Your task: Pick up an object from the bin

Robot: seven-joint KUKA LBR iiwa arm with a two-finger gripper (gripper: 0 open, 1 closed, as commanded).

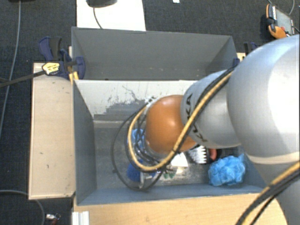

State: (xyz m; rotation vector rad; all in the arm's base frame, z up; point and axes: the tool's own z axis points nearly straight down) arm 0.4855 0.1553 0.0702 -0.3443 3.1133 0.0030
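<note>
Grey arm (pixel 262 102), orange cover (pixel 164 125) above small heap (pixel 180 164), blue lump (pixel 227 170) beside

1. A white sheet (pixel 111 11) lies on the dark floor (pixel 47 13), upper middle of the frame.
2. An orange-and-black device (pixel 275 26) sits at upper right.
3. A grey cable (pixel 19 22) runs down the upper left.

Scuffed matt metal bin (pixel 101 139); fluffy blue cloth (pixel 227 170) — soft.

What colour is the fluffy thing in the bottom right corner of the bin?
Bright blue. The fluffy thing shows best in the camera view.
</note>
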